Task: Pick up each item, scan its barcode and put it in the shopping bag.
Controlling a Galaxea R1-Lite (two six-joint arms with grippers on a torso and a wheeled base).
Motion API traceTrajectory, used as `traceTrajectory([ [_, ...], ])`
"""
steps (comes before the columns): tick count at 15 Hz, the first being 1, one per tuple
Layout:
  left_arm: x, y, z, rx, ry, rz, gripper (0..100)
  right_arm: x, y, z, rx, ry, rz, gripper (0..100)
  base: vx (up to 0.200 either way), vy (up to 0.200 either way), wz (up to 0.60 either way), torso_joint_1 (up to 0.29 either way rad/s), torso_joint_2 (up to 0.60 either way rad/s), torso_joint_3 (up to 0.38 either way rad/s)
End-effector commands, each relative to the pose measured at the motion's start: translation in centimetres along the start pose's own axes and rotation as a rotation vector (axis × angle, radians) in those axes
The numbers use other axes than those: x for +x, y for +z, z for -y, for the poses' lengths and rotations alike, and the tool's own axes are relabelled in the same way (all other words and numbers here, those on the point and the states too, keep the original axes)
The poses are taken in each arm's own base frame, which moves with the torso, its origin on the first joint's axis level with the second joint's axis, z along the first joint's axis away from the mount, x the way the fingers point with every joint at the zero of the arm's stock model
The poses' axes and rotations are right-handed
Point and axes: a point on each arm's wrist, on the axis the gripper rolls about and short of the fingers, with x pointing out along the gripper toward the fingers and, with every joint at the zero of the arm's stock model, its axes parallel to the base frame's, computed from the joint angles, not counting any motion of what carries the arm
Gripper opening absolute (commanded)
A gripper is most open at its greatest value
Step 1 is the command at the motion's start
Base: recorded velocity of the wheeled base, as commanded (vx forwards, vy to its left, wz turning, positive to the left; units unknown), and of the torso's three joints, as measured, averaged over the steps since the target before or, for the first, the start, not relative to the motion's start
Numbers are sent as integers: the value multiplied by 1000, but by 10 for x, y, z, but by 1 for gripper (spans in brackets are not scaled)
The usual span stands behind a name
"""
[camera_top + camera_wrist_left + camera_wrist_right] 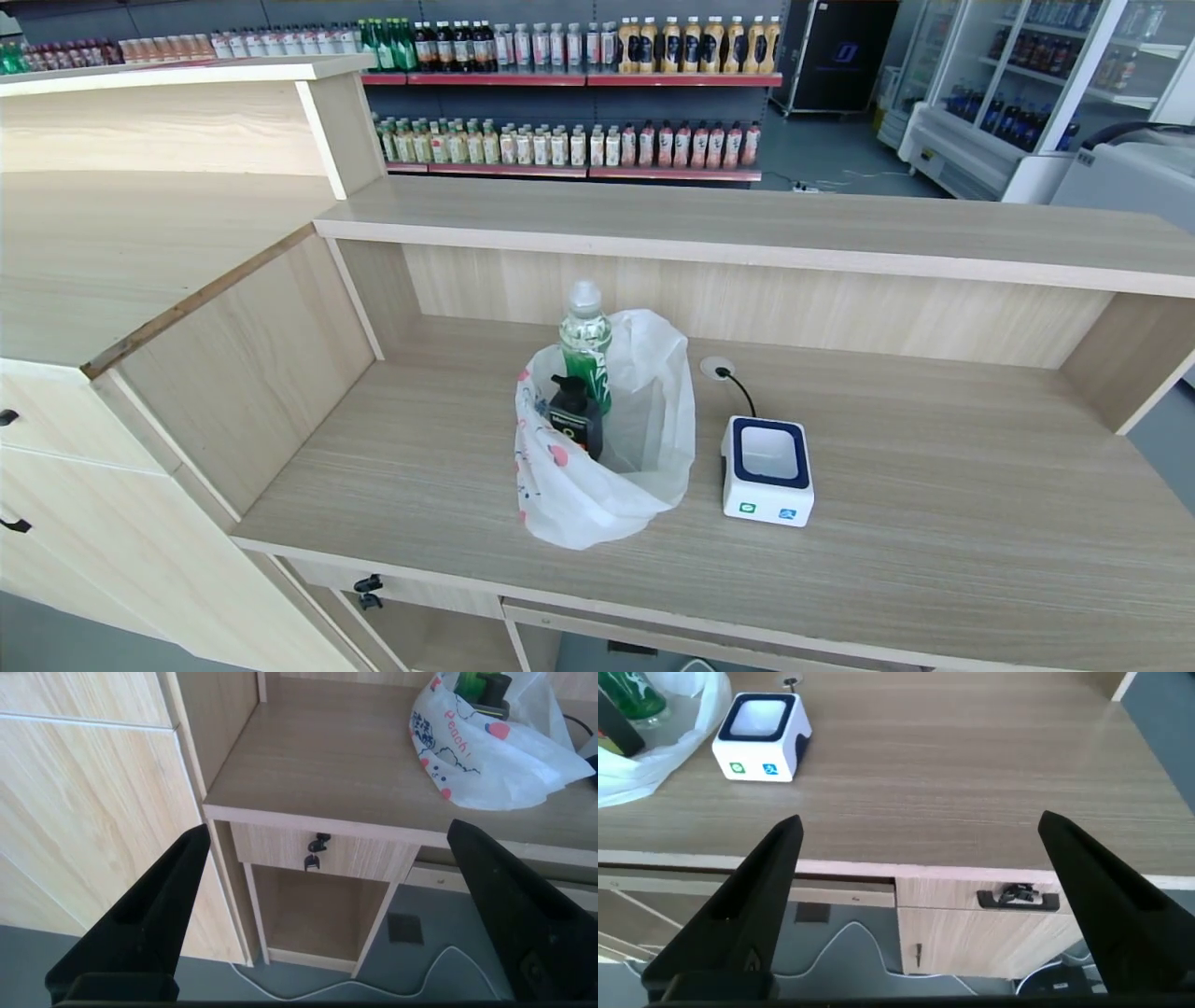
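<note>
A white plastic shopping bag (597, 467) with a printed pattern stands on the wooden counter (934, 523). A clear bottle with a green label (585, 343) and a black pump bottle (574, 415) stand upright inside it. To its right sits the white barcode scanner (766, 469) with a dark-framed window. My left gripper (322, 915) hangs open below and in front of the counter's left end, with the bag (486, 742) up ahead. My right gripper (920, 905) is open in front of the counter's edge, with the scanner (761, 735) and the bag (654, 728) beyond it.
A raised shelf runs along the counter's back and a tall side panel (252, 364) closes its left. A cable (738, 383) runs from the scanner to a hole in the counter. Drawers with keys (318, 849) (1013, 896) sit under the front edge. Store shelves of bottles stand behind.
</note>
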Motion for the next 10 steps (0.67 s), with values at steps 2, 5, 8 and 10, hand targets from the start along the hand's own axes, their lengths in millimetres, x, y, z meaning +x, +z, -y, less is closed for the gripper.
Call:
traceTrajectory([
  [2,0,0,0,0,0,-1,100,-4,-1,0,13,25,46,100,0,0,0,0,0,0],
  [5,0,0,0,0,0,-1,100,-4,-1,0,17,25,46,100,0,0,0,0,0,0],
  [8,0,0,0,0,0,-1,100,-4,-1,0,16,25,46,100,0,0,0,0,0,0],
  [10,0,0,0,0,0,-1,100,-4,-1,0,11,25,44,100,0,0,0,0,0,0],
])
